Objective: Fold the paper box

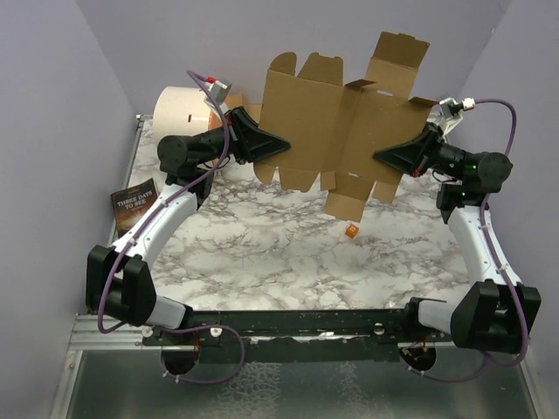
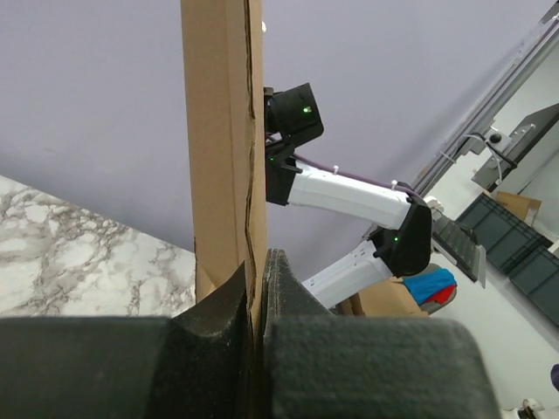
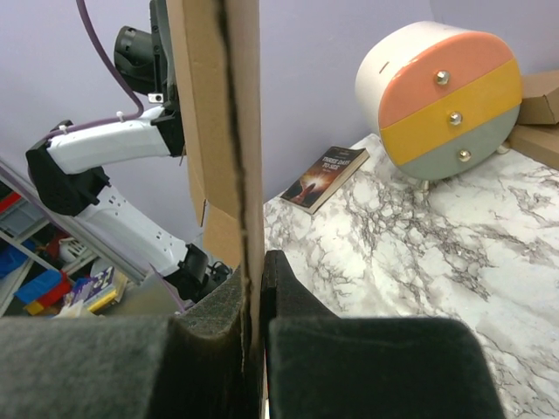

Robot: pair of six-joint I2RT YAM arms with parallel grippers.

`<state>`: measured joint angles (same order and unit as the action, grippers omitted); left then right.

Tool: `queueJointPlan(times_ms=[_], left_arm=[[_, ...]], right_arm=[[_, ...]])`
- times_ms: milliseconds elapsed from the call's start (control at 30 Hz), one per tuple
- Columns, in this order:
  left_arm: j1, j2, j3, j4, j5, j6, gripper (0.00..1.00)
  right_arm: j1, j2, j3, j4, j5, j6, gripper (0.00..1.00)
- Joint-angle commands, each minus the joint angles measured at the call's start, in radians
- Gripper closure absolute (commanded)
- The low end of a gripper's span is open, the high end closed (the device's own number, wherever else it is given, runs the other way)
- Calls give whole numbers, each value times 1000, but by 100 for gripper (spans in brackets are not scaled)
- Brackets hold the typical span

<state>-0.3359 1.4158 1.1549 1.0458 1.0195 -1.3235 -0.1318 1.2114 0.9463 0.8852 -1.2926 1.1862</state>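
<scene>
From above, the paper box (image 1: 341,122), a flat die-cut sheet, is held up over the far part of the counter (image 1: 262,262). The left gripper (image 1: 281,145) is clamped on its left edge and the right gripper (image 1: 380,157) on its right edge.

Left wrist view: both fingers (image 2: 218,314) pinch the sheet's edge.

Right wrist view: the same pinch, with a book (image 3: 325,179) lying beyond.

paper box (image 2: 214,131): cut off at top edge, both wrist views | drawer unit (image 1: 179,109): partly hidden by left arm (image 1: 188,153) | orange item (image 1: 351,231): too small to be identified
</scene>
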Motion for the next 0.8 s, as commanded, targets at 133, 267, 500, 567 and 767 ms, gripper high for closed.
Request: queueJointPlan(times_ms=[133,267,500,567,767], left_arm=[[-31,19,5,60,-56,4,100],[-41,32,18,61,-58,4,100],[-63,53,18,39,-69,27,100],[-75,64,19,40,-73,30,100],[-101,106,33,42,-85,38,100]], right_arm=[[1,8,19,73,-4,59,99],[1,8,20,73,-5,60,99],[1,8,22,72,-8,62,99],[1,8,23,73,-8,65,99],[1,5,19,75,-9,67,99]])
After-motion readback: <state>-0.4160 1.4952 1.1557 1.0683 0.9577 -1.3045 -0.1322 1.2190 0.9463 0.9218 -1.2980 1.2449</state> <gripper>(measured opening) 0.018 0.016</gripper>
